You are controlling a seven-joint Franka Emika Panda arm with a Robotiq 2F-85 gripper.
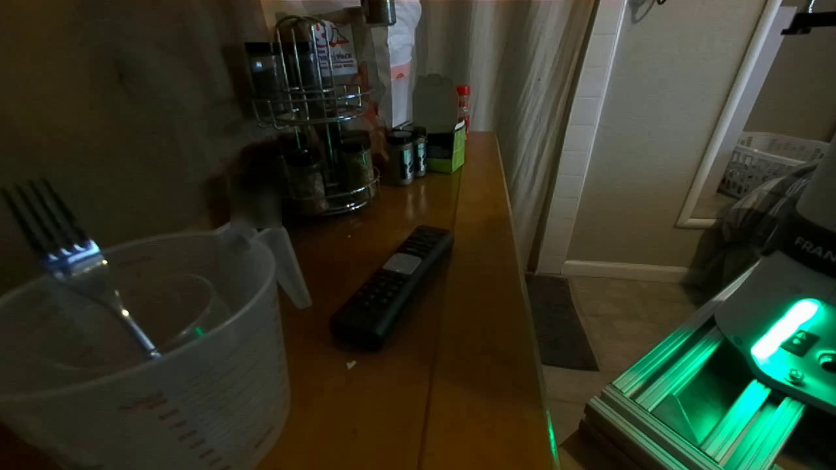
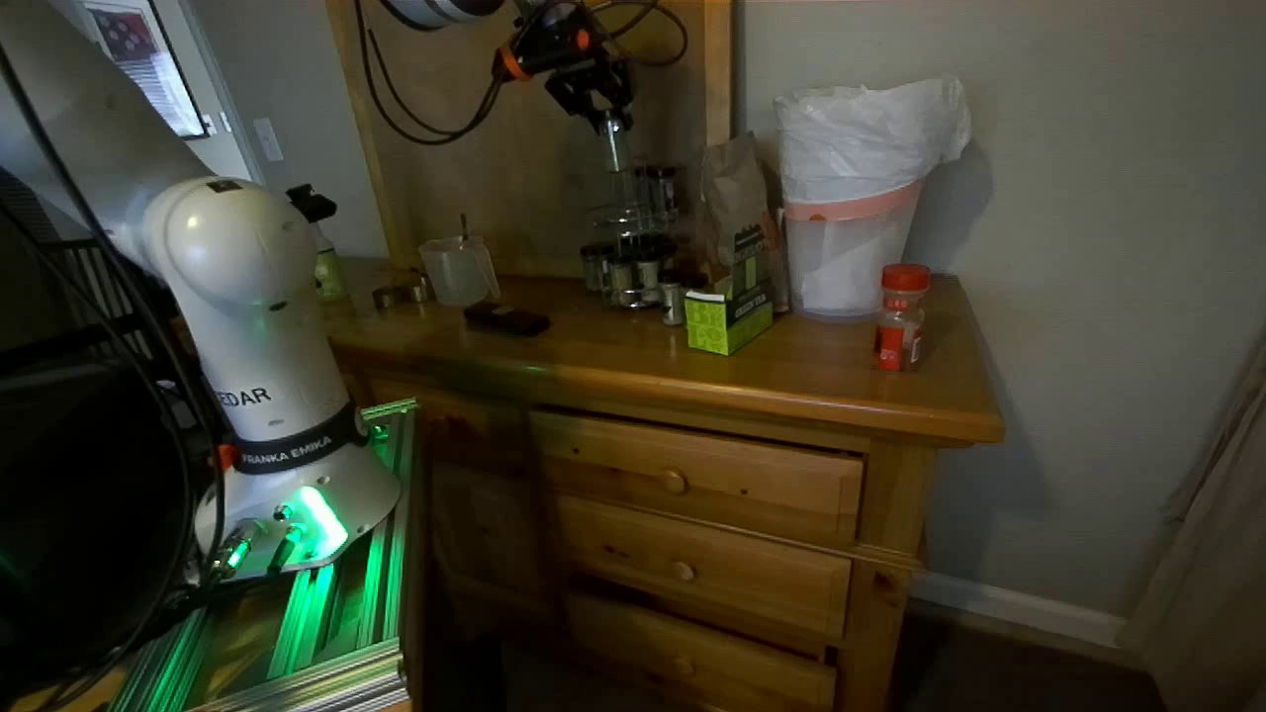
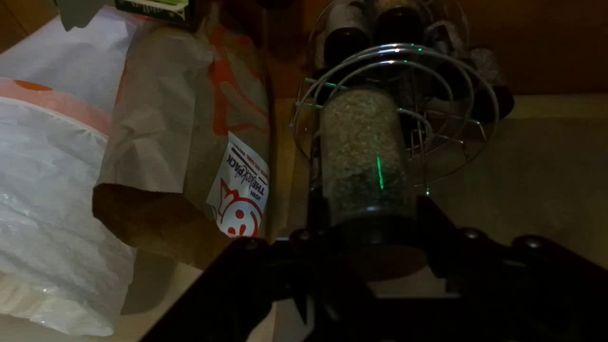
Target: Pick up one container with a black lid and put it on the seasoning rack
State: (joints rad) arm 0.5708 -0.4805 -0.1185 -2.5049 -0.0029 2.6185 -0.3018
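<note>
My gripper (image 3: pixel 373 204) is shut on a clear glass jar (image 3: pixel 365 147) with a black lid and speckled seasoning inside. The fingers hold it at the lid end. In an exterior view the gripper (image 2: pixel 605 111) holds the jar (image 2: pixel 615 148) high, above the seasoning rack (image 2: pixel 625 220). The jar's lower end (image 1: pixel 379 12) shows at the top edge in an exterior view. The tiered wire rack (image 1: pixel 313 120) holds several black-lidded jars on its lower tier and some on its upper tier. In the wrist view the rack's rings (image 3: pixel 396 48) lie beyond the held jar, which hides part of them.
Two black-lidded jars (image 1: pixel 400 158) stand beside the rack. A green box (image 2: pixel 727 321), a paper bag (image 2: pixel 734 198), a white-bagged bin (image 2: pixel 841 247) and a red-lidded bottle (image 2: pixel 900 321) are nearby. A measuring jug (image 1: pixel 215 391) with a fork and a black remote (image 1: pixel 395 287) lie along the dresser.
</note>
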